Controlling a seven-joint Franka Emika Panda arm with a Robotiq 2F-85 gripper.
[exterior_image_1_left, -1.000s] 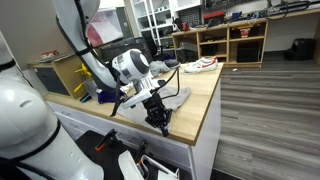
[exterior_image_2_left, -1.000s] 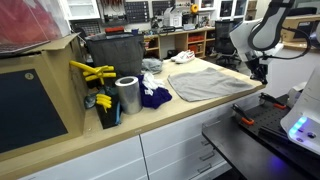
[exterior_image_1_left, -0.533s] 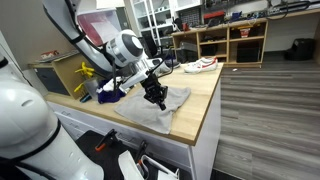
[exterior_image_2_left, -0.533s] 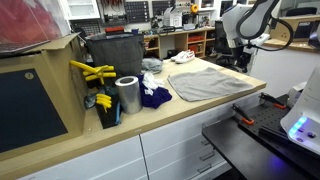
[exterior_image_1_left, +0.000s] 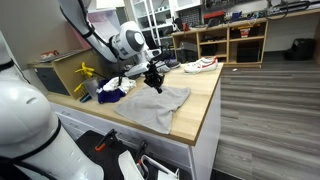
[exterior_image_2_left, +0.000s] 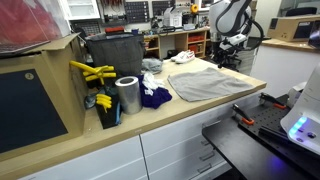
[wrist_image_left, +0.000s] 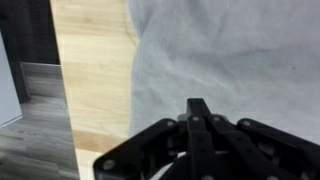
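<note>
A grey cloth (exterior_image_1_left: 155, 108) lies spread flat on the wooden countertop (exterior_image_1_left: 205, 100); it shows in both exterior views (exterior_image_2_left: 205, 83) and fills most of the wrist view (wrist_image_left: 230, 50). My gripper (exterior_image_1_left: 155, 82) hangs above the far part of the cloth, clear of it, and appears at the back of an exterior view (exterior_image_2_left: 229, 52). In the wrist view the two black fingers (wrist_image_left: 198, 112) are pressed together with nothing between them. The bare countertop (wrist_image_left: 90, 70) shows beside the cloth's edge.
A shiny metal can (exterior_image_2_left: 127, 95), a dark blue cloth (exterior_image_2_left: 153, 97), yellow tools (exterior_image_2_left: 90, 72) and a black bin (exterior_image_2_left: 115, 55) stand at one end of the counter. A pair of white shoes (exterior_image_1_left: 200, 65) lies at the far end. The counter edge drops to the floor.
My gripper has risen from the counter's near edge and moved back, away from that edge, to above the cloth's far part. The cloth has not moved.
</note>
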